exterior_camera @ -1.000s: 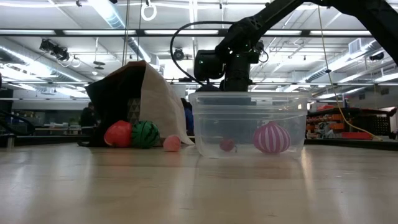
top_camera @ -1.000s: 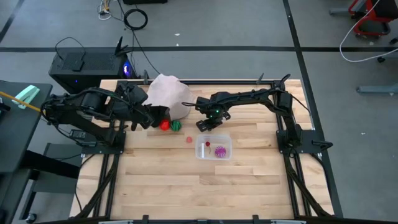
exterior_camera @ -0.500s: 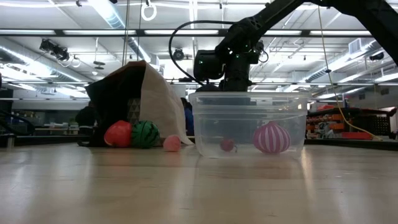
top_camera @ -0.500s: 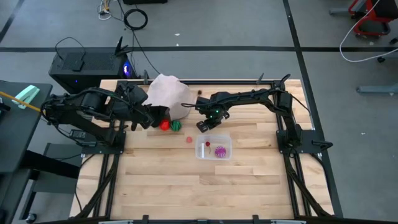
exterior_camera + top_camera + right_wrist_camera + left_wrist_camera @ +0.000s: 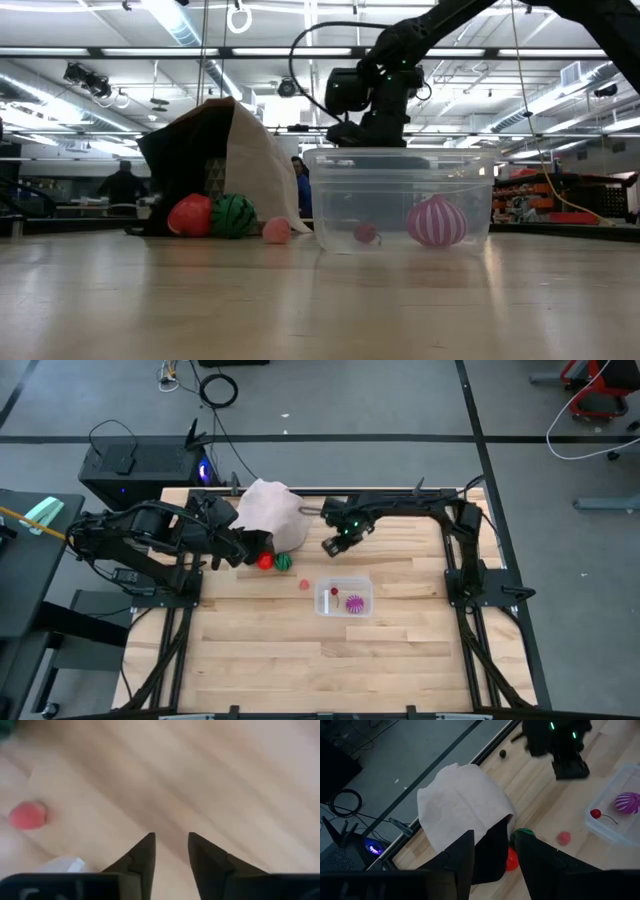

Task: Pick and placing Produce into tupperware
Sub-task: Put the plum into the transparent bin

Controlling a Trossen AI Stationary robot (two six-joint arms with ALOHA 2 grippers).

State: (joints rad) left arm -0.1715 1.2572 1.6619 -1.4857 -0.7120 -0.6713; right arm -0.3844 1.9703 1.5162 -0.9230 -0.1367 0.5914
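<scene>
The clear tupperware (image 5: 345, 598) stands on the table, a spiky magenta piece (image 5: 353, 602) and a small dark red one (image 5: 595, 813) inside it. A red piece (image 5: 265, 561) and a green one (image 5: 284, 561) lie at the mouth of the pale bag (image 5: 272, 510). A small pink piece (image 5: 304, 585) lies between the bag and the tub. My left gripper (image 5: 492, 835) is part open, high above the bag's mouth. My right gripper (image 5: 332, 547) hangs open over bare wood on the tub's far side, nothing between its fingers (image 5: 145, 850). My left gripper holds nothing, the dark lining showing well below its two fingers. It comes slanting down from the table's left. The bag's mouth stands open by itself above the table like a tent, its lower edge on the wood beside the red and green pieces.
A small dark ball (image 5: 503, 753) lies near the table's far edge. A black box (image 5: 130, 465) stands on the floor beyond the far left corner. The wood on the tub's near side lies bare.
My right gripper has risen and gone toward the table's far edge, away from the tupperware. The left gripper, the bag and the produce have stayed where they were.
</scene>
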